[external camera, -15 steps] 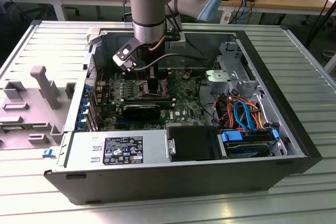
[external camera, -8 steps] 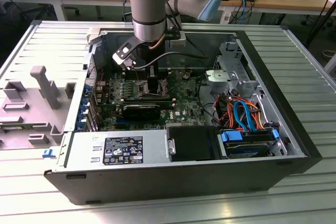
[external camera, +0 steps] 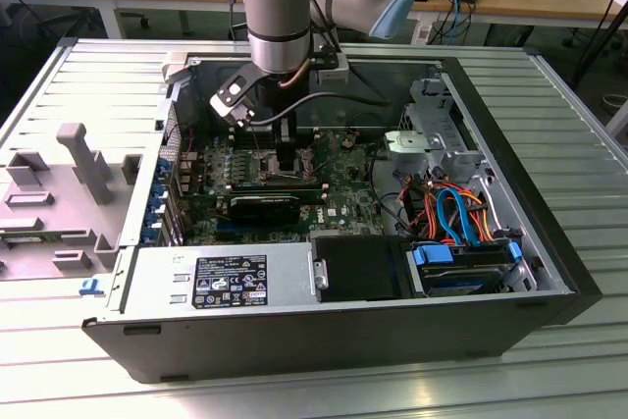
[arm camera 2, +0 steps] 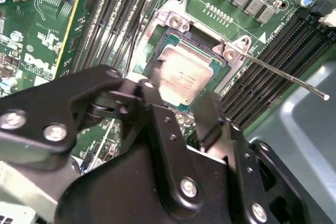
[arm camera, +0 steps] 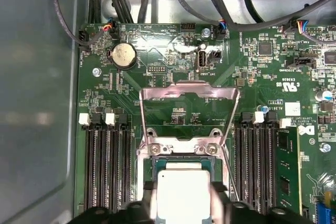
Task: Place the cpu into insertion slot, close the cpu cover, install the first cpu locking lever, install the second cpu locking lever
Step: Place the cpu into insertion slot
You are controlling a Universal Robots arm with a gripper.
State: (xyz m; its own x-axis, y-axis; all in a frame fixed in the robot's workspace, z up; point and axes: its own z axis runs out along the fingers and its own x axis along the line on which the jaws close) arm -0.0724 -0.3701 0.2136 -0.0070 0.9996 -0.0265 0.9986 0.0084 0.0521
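The cpu [arm camera: 184,195], below my closing fingers, sits in the insertion slot [arm camera 2: 197,38], cpu cover [arm camera: 189,92] swung open; a slight tilt or offset here could bend its contacts.

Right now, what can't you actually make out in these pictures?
- Second wrist view: the gripper covers one side of the cpu and insertion slot, so seating is unclear.
- First wrist view: the picture's edge cuts off part of the cpu.
- Exterior view: the gripper hides both.
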